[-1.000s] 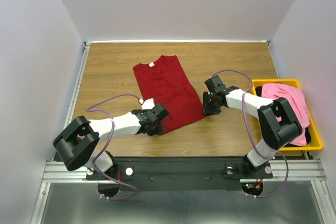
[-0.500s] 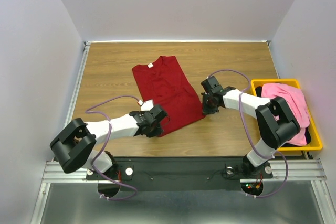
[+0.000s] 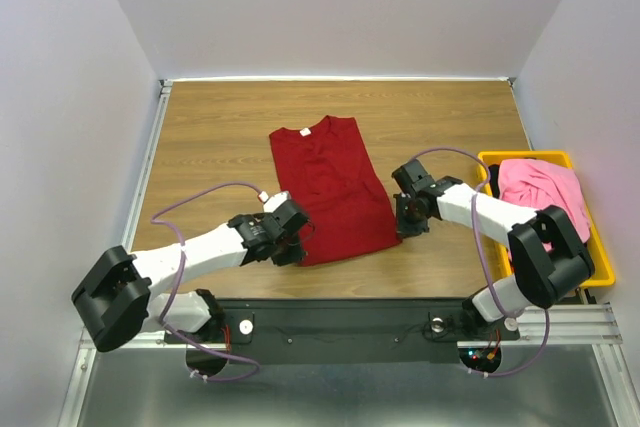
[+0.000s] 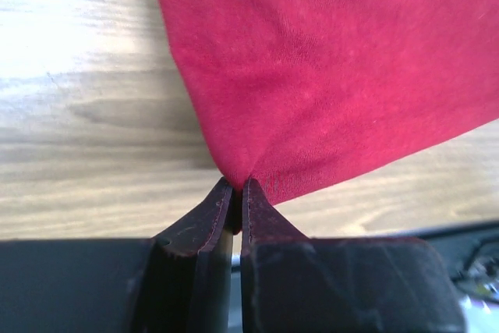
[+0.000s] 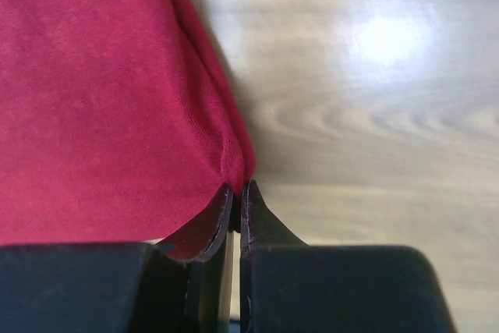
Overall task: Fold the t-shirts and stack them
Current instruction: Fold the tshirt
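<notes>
My left jaws pinch the dark red t-shirt (image 3: 330, 187) at its near-left corner. I see my right jaws clamping its near-right corner.

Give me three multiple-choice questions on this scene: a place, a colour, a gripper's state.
1. Where is the pink shirt? A. on the floor B. in the bin C. on the wall
2. What colour is the bin? A. yellow B. blue C. green
3. The right gripper is: A. open over the bin B. shut on nothing C. shut on the red shirt
Answers: 1 B, it lies heaped inside the bin; 2 A, its rim is yellow; 3 C, its jaws pinch the shirt's edge.
</notes>
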Available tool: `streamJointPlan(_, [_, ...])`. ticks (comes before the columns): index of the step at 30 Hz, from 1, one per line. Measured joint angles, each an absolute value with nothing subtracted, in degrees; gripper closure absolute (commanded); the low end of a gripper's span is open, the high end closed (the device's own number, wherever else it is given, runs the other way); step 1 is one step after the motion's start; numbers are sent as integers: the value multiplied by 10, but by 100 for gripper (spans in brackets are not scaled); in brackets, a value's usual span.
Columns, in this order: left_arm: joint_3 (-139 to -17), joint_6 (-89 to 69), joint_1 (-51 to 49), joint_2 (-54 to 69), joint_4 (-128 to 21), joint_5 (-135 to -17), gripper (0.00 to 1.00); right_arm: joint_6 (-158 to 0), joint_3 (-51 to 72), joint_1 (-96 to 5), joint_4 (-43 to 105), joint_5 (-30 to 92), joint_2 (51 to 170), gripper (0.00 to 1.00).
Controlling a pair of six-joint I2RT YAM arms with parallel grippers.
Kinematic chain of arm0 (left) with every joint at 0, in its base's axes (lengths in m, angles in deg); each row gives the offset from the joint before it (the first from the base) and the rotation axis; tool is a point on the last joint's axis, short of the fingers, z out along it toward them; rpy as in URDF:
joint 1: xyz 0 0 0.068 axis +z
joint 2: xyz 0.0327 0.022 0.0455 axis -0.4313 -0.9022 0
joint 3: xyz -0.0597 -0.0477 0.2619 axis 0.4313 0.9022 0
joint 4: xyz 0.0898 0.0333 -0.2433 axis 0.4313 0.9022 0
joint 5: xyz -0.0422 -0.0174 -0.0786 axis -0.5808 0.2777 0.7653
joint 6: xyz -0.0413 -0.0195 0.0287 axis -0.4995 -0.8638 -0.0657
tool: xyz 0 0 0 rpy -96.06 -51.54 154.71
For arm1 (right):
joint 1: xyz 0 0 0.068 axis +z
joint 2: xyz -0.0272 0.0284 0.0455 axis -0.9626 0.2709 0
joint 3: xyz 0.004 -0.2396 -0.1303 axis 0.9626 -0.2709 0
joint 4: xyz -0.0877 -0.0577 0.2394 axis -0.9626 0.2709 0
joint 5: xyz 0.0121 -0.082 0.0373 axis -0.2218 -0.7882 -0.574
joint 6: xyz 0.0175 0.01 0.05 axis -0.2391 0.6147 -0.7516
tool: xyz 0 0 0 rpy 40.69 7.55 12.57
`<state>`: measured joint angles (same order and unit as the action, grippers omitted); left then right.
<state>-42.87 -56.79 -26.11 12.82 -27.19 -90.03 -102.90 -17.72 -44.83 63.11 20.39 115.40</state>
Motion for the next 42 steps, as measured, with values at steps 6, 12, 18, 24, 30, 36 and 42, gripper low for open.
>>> streamJointPlan(6, [-455, -565, -261, 152, -247, -901, 100, -1031, -129, -448, 715, 201, 1135, 99])
streamJointPlan(12, [-539, -557, -251, 152, -219, -941, 100, -1026, -31, -449, 749, 186, 1134, 99])
streamJointPlan(18, [-579, -526, -206, 155, -218, -967, 100, -1012, 58, -456, 772, 173, 1141, 99])
streamJointPlan(24, [-608, -470, -133, 151, -229, -967, 100, -998, 140, -458, 783, 168, 1183, 99])
streamJointPlan(30, [-636, -408, -77, 116, -256, -955, 100, -987, 223, -463, 785, 162, 1236, 99])
streamJointPlan(36, [-662, -362, -40, 80, -276, -934, 100, -976, 291, -472, 789, 160, 1280, 99])
streamJointPlan(42, [-684, -322, 6, 44, -303, -902, 100, -967, 352, -479, 790, 162, 1332, 99])
